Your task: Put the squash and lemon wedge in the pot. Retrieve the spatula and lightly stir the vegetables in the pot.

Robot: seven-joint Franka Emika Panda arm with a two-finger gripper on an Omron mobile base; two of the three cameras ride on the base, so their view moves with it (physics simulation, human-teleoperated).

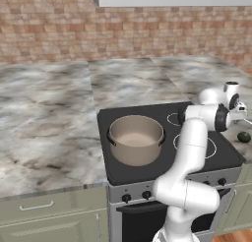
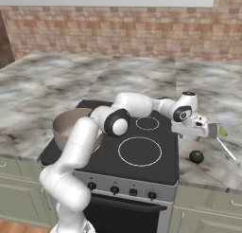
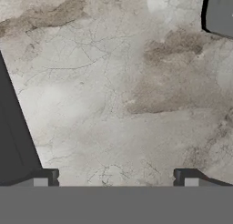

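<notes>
The tan pot (image 1: 135, 137) stands on the front left burner of the stove, pale inside, with the arm partly hiding the pot (image 2: 66, 125) in the right base view. On the marble counter right of the stove lie the dark green squash (image 2: 196, 156), the yellow-green lemon wedge (image 2: 223, 131) and the spatula (image 2: 213, 130), whose thin handle runs toward the counter's front. My gripper (image 2: 196, 134) hovers above the counter just past the stove's right edge, left of the spatula. It is open, with bare marble between its fingertips (image 3: 45, 177). The spatula's grey head (image 3: 220, 11) sits at the upper right of the hand view. The squash (image 1: 244, 136) also shows at the right edge of the left base view.
The black stove top (image 2: 142, 154) has ringed burners and knobs along its front. Marble counter (image 1: 49, 113) stretches left and behind, ending at a brick wall. A hood hangs overhead. The stove's dark edge (image 3: 13, 141) runs down the left of the hand view.
</notes>
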